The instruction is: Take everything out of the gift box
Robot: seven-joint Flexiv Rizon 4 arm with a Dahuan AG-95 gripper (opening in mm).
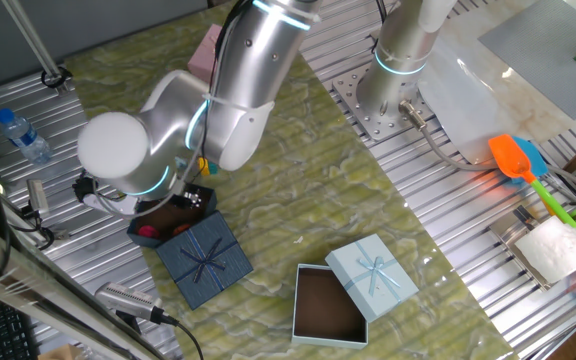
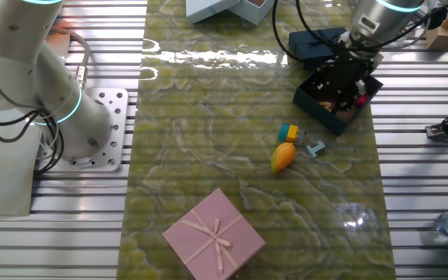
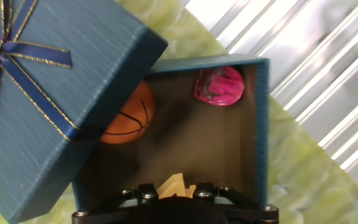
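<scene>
Gift box (image 3: pixel 257 134) holds the work: gripper (image 3: pixel 178 188) is down inside it, low over the dark floor, near the wall closest to the wrist.

- Gripper state: fingers drawn close, with a pale tan piece (image 3: pixel 174 184) showing between the tips. Looks pinched, but only a sliver of it is visible (cannot tell for sure if it is gripped or just lying under the fingers). What the piece is cannot be told either.
- Ahead of the gripper, across the box floor: an orange basketball toy (image 3: pixel 129 117) to the forward left, half tucked under the overhanging lid (image 3: pixel 48 93); a pink toy (image 3: pixel 219 86) in the far right corner, touching or nearly touching both walls there.
- Lid sits askew over the left part of the box, ribbon bow (image 3: pixel 2 43) up. It covers part of the opening, so more could be hidden beneath.
- Key relation for the coming move: both remaining toys lie forward of the fingers, ball left, pink right; the exit is straight up, and the lid edge crowds the left side. Judgement: lift vertically first, drifting right if anything.
- Farther out, in the other fixed view: some toys already lie on the green mat (image 2: pixel 208 140) beside the box, among them an orange-yellow toy (image 2: pixel 283 156), a yellow-and-teal block (image 2: pixel 288 133), a small pale blue piece (image 2: pixel 314 148).
- Task partly done; at least two toys left inside.
</scene>
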